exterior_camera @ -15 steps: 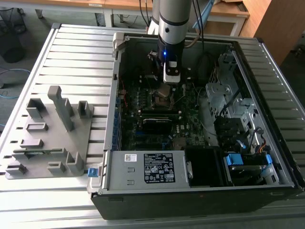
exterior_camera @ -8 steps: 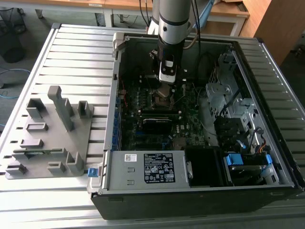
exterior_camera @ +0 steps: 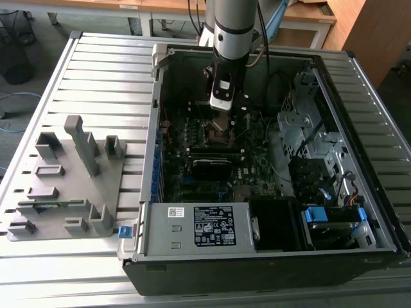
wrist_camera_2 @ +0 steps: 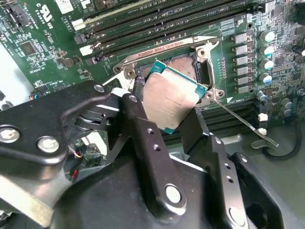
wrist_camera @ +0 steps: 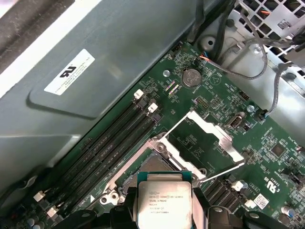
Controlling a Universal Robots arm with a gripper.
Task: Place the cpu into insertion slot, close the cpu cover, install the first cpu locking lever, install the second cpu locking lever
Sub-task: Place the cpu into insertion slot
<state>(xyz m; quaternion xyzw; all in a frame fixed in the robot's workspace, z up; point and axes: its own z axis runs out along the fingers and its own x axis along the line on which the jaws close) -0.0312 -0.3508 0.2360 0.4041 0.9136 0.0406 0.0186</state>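
Black fingers [wrist_camera_2: 143, 138] of the hand [wrist_camera_2: 169, 107] sit closest in the second wrist view. They are shut on two sides of the cpu [wrist_camera_2: 169, 95] and hold it tight. The cpu is tilted. It hangs just over the insertion slot [wrist_camera_2: 187, 64] and is not lying flat in it.

So I think the first step is only partly done. The cpu cover [wrist_camera: 214, 129] stands open beside the slot, so it is not closed yet. One thin metal lever [wrist_camera_2: 243, 119] sticks out loose from the slot's corner, so the locking is not done either.

Now the other things, big to small. A ribbed metal surface [exterior_camera: 96, 64] carries an open computer case [exterior_camera: 257, 269]. On the exterior view's left is a grey rack [exterior_camera: 70, 186] with pegs. Inside the case lies the green board [wrist_camera_2: 47, 47]. Long black slots [wrist_camera_2: 157, 24] run beside the insertion slot.

The open cover and the loose lever are both close to the hand. I see nothing lying in the slot itself.
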